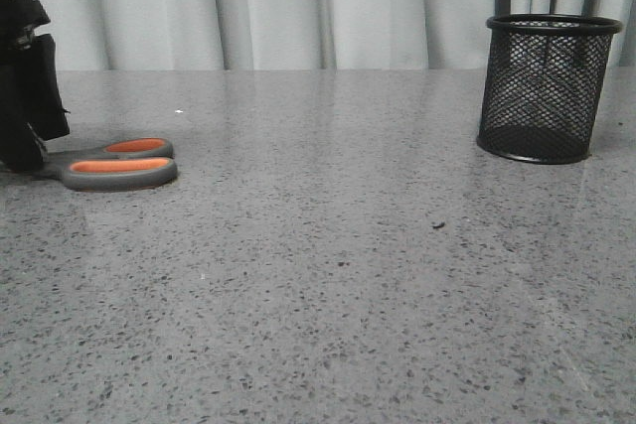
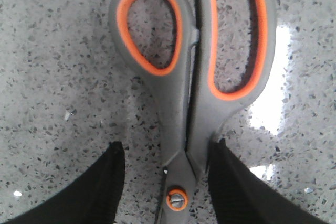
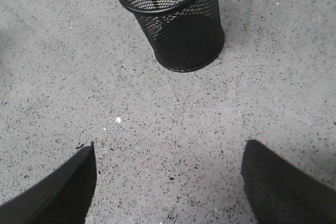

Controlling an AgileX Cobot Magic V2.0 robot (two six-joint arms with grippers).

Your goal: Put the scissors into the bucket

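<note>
Clearly, the left gripper (image 2: 167, 182) was set low over the scissors (image 2: 191, 77), its two dark fingers (image 2: 239, 187) spread to either side of the shanks just above the orange pivot screw (image 2: 177, 199). One finger was seen touching or very nearly touching the shank on its side, while a gap of bare table (image 2: 63, 77) remained between the other finger and the scissors, so the jaws were not closed on anything. The scissors were laid flat on the speckled grey table at its left side, blades shut, with the orange-lined handles (image 1: 119, 164) pointed toward the middle. The bucket (image 1: 545, 86) was stood upright at the far right, well apart from the scissors. The right gripper (image 3: 168, 182) was held above bare table near the bucket (image 3: 176, 19), its fingers wide apart with nothing between them.
</note>
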